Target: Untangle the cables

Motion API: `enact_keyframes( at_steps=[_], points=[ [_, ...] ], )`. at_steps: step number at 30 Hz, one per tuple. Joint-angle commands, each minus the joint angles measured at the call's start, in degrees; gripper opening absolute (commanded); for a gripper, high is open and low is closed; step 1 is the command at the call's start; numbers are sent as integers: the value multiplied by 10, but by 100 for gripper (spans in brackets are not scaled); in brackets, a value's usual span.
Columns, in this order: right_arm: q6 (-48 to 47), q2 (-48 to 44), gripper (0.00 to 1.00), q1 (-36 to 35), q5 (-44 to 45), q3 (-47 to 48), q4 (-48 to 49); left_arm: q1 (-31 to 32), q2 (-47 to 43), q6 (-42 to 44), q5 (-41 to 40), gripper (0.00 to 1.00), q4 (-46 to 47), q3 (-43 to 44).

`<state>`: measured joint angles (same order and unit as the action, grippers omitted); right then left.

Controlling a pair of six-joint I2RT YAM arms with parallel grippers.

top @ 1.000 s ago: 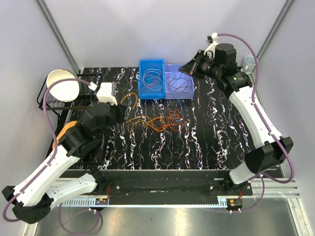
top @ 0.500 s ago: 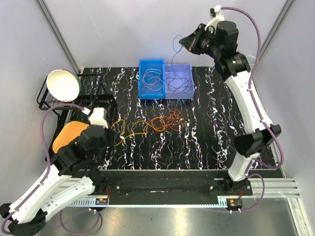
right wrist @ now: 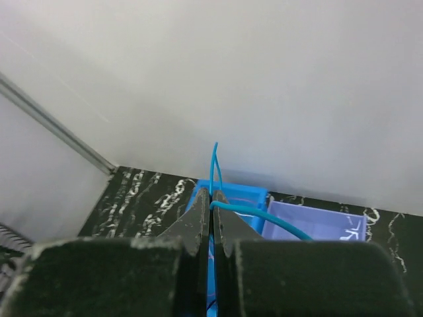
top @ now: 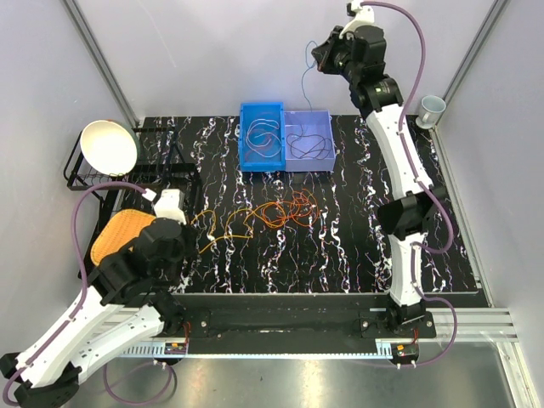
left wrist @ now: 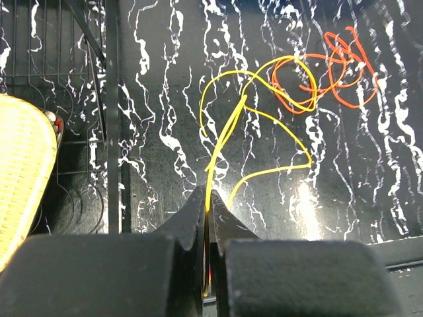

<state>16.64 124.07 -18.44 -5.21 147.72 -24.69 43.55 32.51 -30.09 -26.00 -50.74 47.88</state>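
Loose on the black marbled table lie the cables, an orange tangle point(top: 285, 212) point(left wrist: 324, 69). A yellow cable point(top: 217, 225) point(left wrist: 228, 125) runs out of the tangle to my left gripper point(top: 185, 223) point(left wrist: 210, 196), which is shut on it low at the near left. My right gripper point(top: 317, 53) point(right wrist: 213, 196) is raised high over the back of the table, shut on a thin blue cable point(top: 304, 85) point(right wrist: 264, 214). That cable hangs down toward the purple bin point(top: 323, 119) point(right wrist: 310, 224). More cables lie coiled in the blue bin point(top: 246, 140) point(right wrist: 231, 193) and the purple bin.
A white bowl point(top: 109, 146) sits on a black wire rack point(top: 85, 177) point(left wrist: 109, 99) at the far left. A yellow woven object point(top: 119, 231) point(left wrist: 20, 172) lies by the rack. A pale cup point(top: 431, 109) stands at the back right.
The right arm has risen a little higher above the table, lifting the blue cable. The left arm has pulled back toward the near left, drawing the yellow cable out.
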Motion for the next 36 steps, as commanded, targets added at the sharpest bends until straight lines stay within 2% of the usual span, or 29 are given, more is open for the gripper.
enact_keyframes(
  at_steps=[1,6,12,20,22,23,24,27,28,31,36],
  points=[
    [-35,42,0,9,39,14,54,-1,-17,-5,-12,0,22,5],
    [-1,109,0,10,4,-30,76,-2,-18,-4,-13,0,21,6],
    [40,180,0,10,-2,-55,25,-2,-21,-4,-12,0,21,6],
    [45,168,0,11,-26,-103,16,-3,-23,-4,-12,0,21,6],
    [40,164,8,10,-36,-103,10,-4,-23,-4,-12,0,21,6],
    [39,164,17,10,-38,-98,5,-4,-23,-4,-12,0,22,6],
    [40,160,34,10,-41,-96,-2,-4,-25,-4,-12,0,21,6],
    [37,146,42,10,-42,-92,-10,-5,-25,-4,-12,0,22,6],
    [33,140,51,10,-41,-93,-12,-4,-25,-4,-12,0,21,6],
    [26,116,66,10,-28,-96,-27,-6,-24,-4,-12,0,21,6],
    [37,49,72,10,-19,-147,-48,-6,-25,-5,-12,0,22,6]
  ],
)
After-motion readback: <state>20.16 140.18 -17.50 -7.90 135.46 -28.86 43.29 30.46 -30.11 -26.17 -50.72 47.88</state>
